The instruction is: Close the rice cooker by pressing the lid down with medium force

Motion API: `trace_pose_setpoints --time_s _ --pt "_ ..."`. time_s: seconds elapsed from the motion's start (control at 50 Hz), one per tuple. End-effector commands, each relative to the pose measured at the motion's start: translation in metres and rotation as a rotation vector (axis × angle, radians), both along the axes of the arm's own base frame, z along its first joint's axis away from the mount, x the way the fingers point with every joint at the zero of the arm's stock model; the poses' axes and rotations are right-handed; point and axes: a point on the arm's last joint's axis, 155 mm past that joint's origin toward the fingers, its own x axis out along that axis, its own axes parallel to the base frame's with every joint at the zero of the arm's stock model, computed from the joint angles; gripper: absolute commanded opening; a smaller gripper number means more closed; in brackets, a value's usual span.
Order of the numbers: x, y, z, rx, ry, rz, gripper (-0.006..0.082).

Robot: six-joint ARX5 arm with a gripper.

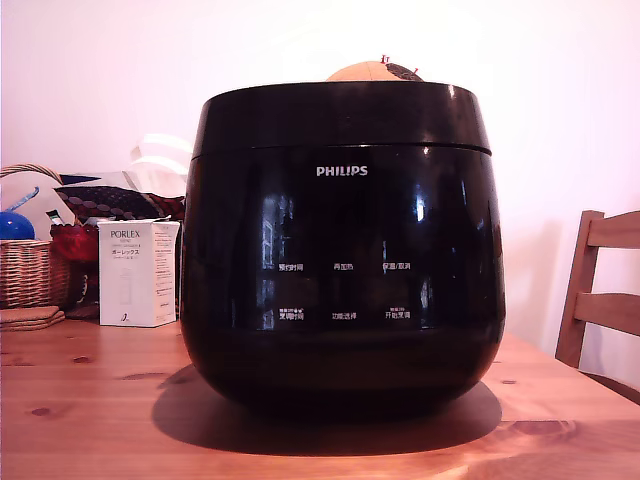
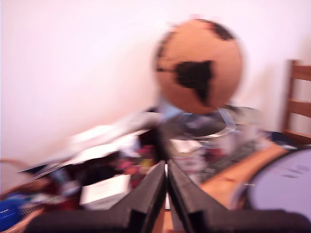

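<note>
Cooker: large glossy black rounded rice cooker [image 1: 342, 250] stands mid-table on the knotty pine table [image 1: 90, 420], logo facing the exterior camera.
Lid: glossy black lid [image 1: 345, 115] appears down, seam level; latch state cannot be told.
Gripper: black wedge-fingered gripper [image 2: 167, 194] has fingers together, holding nothing; wrist view blurred.
Position: part of the cooker top [image 2: 286, 182] shows beside the fingers, not beneath them.
Advice: centre over the lid, press squarely; judged largely complete.
Risk: off-centre push may tilt the pot.
</note>
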Motion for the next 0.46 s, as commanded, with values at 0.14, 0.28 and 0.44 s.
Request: trace_pose_setpoints --time_s 0.14,0.28,0.44 --pt "0.011 0.025 -0.005 0.007 0.006 0.086 -0.0021" --pt "0.012 0.03 -0.004 0.006 0.004 0.101 -0.0021" --pt "0.012 0.03 -0.004 0.006 0.004 0.101 -0.0021"
